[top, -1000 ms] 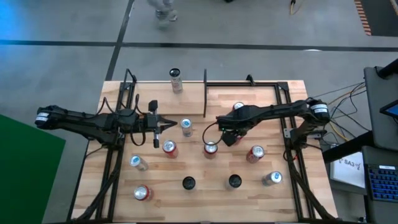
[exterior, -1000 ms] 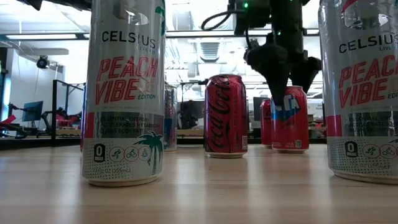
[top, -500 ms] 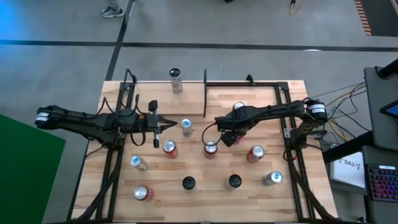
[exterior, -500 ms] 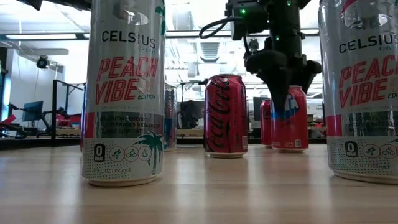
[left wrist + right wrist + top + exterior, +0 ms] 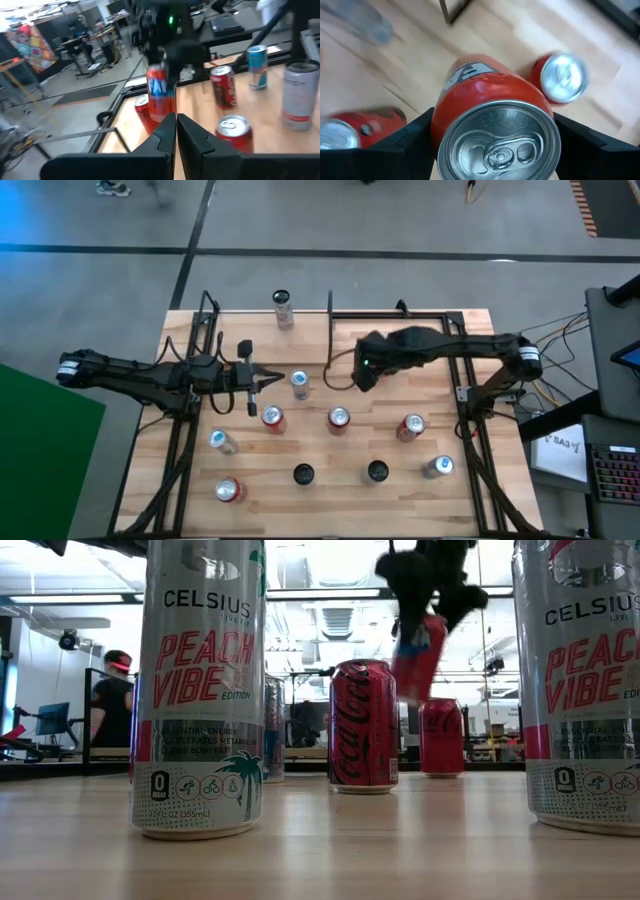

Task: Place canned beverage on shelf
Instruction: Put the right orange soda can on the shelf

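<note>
The right gripper [image 5: 366,370] has a red-and-blue can [image 5: 418,655] clamped between its fingers, off the wood and up in the air, near the middle of the table [image 5: 400,490] toward its far edge. In the low view the can hangs tilted, its long axis leaning off vertical, top end up in the gripper. The right wrist view looks straight onto its silver lid [image 5: 499,141], with a dark finger [image 5: 415,137] pressed on either side.

Beneath and around it, other cans stand upright on the planks: a red cola can [image 5: 363,726] close by, another red can [image 5: 441,737] behind, and two tall white peach-labelled cans [image 5: 199,690] right up against the low camera. From above, more cans dot the near half of the table, and a slim one [image 5: 283,309] stands alone by the far edge, beside the black upright divider rod [image 5: 330,330].

The left gripper [image 5: 272,384] waits over the left side of the table, fingers pressed together and holding nothing.

A person [image 5: 110,710] stands in the room beyond.
</note>
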You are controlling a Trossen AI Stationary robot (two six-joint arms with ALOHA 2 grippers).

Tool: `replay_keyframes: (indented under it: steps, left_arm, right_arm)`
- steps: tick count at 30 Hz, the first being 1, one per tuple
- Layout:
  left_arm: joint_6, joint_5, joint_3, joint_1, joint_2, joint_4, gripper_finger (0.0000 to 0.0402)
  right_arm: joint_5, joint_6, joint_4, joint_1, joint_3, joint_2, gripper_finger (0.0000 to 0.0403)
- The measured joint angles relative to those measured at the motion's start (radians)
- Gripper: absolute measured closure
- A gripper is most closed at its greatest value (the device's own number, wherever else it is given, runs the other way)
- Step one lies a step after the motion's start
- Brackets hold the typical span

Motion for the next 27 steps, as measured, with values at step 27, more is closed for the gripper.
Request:
replay_keyframes:
  steps: [27]
  left_arm:
    - [0.147,-0.093,-0.002,0.071,-0.135,-0.038,0.0402]
  right_arm:
    - [-0.078,-0.527,0.272,-0.130,0.500,0.210,0.0115]
